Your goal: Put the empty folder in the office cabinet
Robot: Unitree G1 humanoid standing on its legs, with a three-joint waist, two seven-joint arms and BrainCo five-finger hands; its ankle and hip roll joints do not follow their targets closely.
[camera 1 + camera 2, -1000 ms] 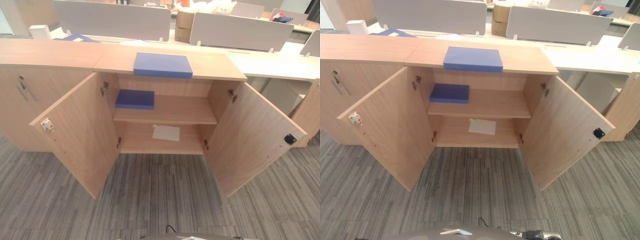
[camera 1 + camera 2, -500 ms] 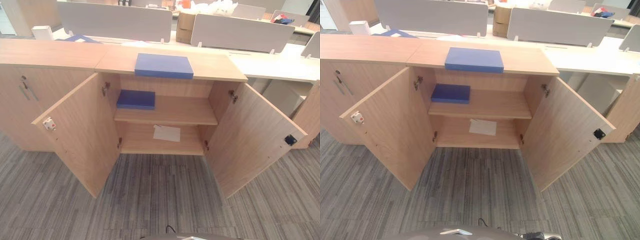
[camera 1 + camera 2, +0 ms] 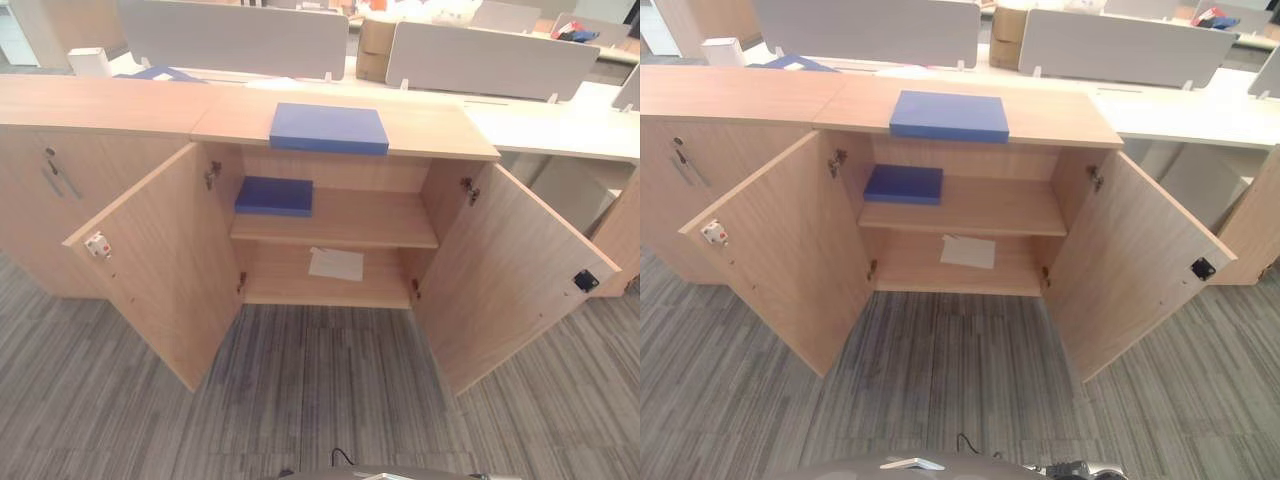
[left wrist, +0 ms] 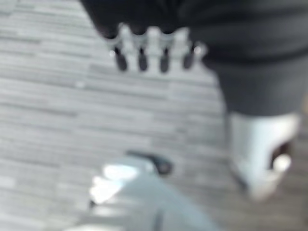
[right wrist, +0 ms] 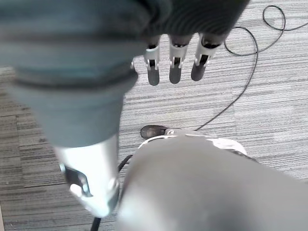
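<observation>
A blue folder [image 3: 328, 128] lies flat on top of the office cabinet [image 3: 440, 125], above its two open doors. A second blue folder [image 3: 274, 195] lies on the cabinet's upper shelf [image 3: 360, 220]. Left robot hand [image 4: 153, 48] and right robot hand [image 5: 175, 60] hang relaxed, holding nothing, over the carpet [image 3: 330, 380].

A low light-wood office cabinet [image 3: 345, 140] stands on grey striped carpet [image 3: 300, 390] with both doors swung wide open. A flat blue folder [image 3: 329, 128] lies on its top. A second blue folder [image 3: 274, 196] rests at the left end of the upper shelf [image 3: 360, 220], and a white paper sheet [image 3: 336, 264] lies on the bottom shelf.
</observation>
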